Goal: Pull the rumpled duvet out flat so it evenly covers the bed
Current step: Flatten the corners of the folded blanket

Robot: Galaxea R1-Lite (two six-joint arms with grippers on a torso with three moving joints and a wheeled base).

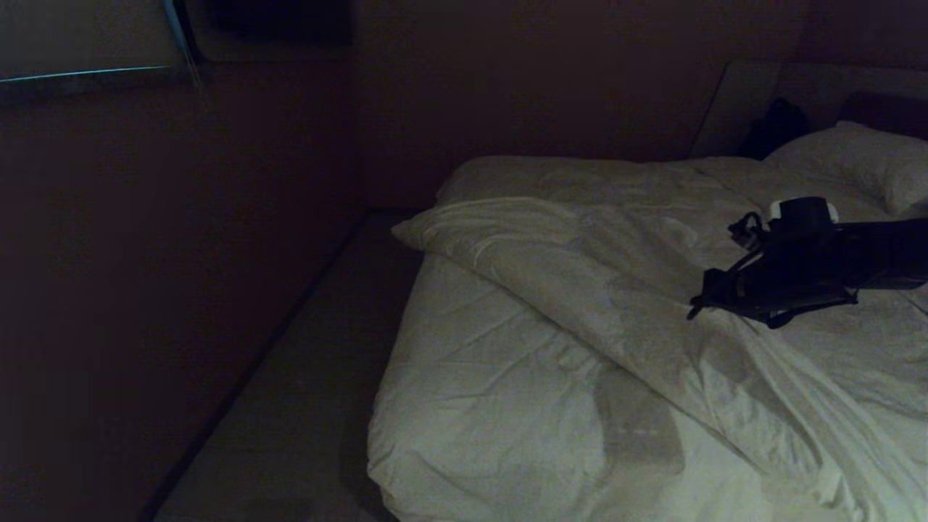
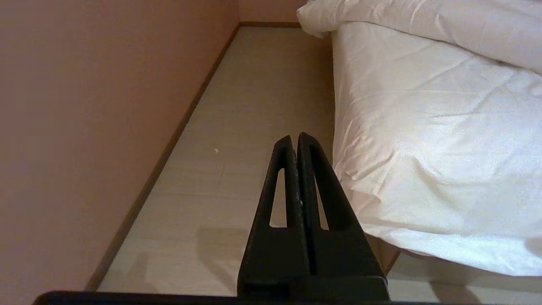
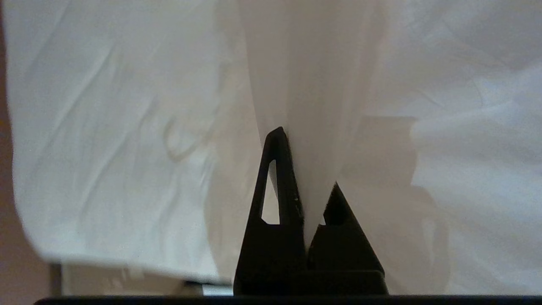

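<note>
Fabric of the duvet (image 3: 313, 84) was pinched in your right gripper (image 3: 311, 186) above the bed (image 1: 493, 406), where it lay bunched diagonally. That thin fold could have slipped under a hard pull. Your left gripper (image 2: 295, 142) idled clenched, empty.

Black right arm (image 1: 855, 254), looped cables; matte black tapered fingers (image 2: 283, 186) with slots

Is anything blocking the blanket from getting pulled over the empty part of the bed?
Nothing visible. The right gripper pinches a fold of the duvet, and only bare sheet lies toward the bed's uncovered side.
</note>
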